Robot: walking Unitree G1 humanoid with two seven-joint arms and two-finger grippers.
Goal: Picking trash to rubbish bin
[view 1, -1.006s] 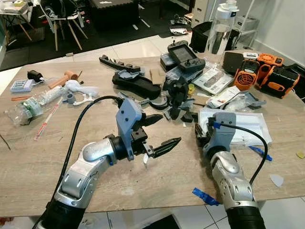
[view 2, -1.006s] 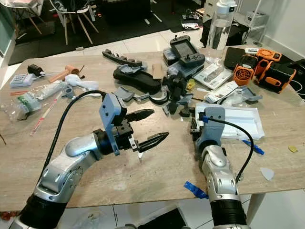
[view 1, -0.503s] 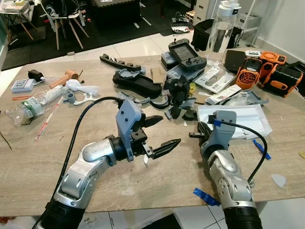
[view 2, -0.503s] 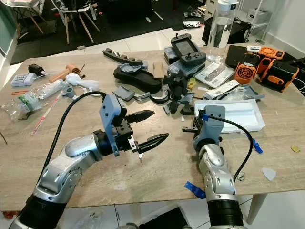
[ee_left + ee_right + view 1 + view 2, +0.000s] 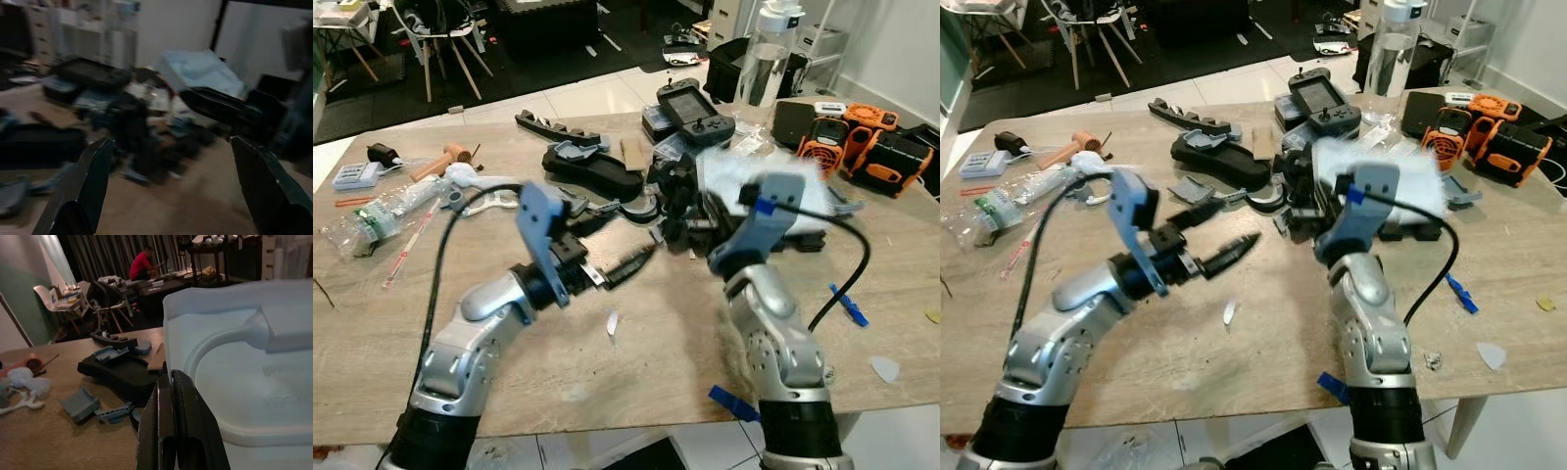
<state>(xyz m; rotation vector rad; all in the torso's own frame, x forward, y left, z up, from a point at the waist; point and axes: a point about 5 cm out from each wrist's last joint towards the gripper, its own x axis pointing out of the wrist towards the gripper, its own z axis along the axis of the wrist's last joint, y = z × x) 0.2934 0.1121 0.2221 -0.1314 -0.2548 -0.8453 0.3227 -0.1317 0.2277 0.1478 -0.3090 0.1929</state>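
R gripper pinching white plastic tray rim, lifted above table, L gripper fingers apart

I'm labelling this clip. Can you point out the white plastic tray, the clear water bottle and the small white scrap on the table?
white plastic tray (image 5: 230, 382), right wrist view, its moulded inner face.
clear water bottle (image 5: 1391, 59), right eye view, mid body.
small white scrap (image 5: 612, 322), left eye view, its centre.

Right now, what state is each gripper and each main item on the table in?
right gripper: shut on the rim of the white plastic tray
white plastic tray: lifted off the table, blurred in the head views
left gripper: open, holding nothing, above the table
crushed plastic bottle: lying on its side
clear water bottle: upright, cap on
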